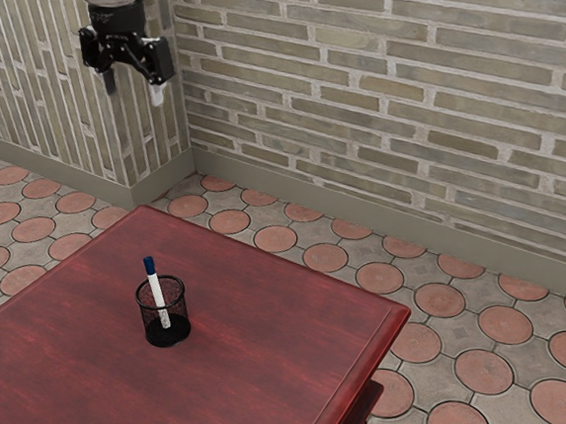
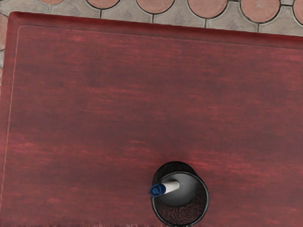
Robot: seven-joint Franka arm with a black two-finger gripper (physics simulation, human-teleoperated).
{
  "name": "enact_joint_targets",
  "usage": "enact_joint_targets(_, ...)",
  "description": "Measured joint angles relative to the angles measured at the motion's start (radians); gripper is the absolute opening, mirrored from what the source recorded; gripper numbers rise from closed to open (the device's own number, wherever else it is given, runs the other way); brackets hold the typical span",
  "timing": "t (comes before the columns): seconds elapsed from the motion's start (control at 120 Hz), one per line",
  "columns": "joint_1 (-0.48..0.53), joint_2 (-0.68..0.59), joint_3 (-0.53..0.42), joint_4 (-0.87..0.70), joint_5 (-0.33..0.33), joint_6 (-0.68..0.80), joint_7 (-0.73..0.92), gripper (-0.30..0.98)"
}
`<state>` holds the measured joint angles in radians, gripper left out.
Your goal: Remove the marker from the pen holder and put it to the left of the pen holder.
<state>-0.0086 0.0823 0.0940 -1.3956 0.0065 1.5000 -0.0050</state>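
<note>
The brick wall (image 1: pixel 402 103) rises beyond the red worktop (image 1: pixel 269 370). The pincer (image 1: pixel 133 94), up at the exterior view's upper left, is spread, with nothing between its fingers (image 1: pixel 157 95). One mesh pen holder (image 1: pixel 182 312) (black, round) stands upright on the worktop, nearer the exterior view's left corner of the wall-side edge than its right one. One marker (image 1: pixel 160 295), white with a blue cap, is inside it, its long axis steep, cap end up past the rim and leaning toward the exterior view's left.

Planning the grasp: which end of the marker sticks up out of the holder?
The blue end; the white end is down inside the holder.
</note>
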Motion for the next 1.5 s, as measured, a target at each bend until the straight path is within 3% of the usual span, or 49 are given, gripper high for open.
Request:
enact_joint_targets(0.367, 0.006, 0.052, 0.006, 0.037, -0.034, 0.002, -0.008, 0.69)
enact_joint_targets(0.633, 0.009, 0.364, 0.006, 0.062, 0.023, 0.346, -0.009, 0.69)
enact_joint_targets(0.783, 0.052, 0.442, 0.008, -0.018, -0.044, 0.530, 0.002, 0.69)
enact_joint_targets(0.967, 0.061, 0.380, 0.011, -0.272, -0.137, 0.812, 0.038, 0.69)
enact_joint_targets(1.142, 0.054, 0.259, 0.020, -0.545, -0.281, 1.080, 0.106, 0.69)
enact_joint_targets(1.5, -0.005, 0.052, 0.049, -0.898, -0.374, 1.345, 0.220, 0.69)
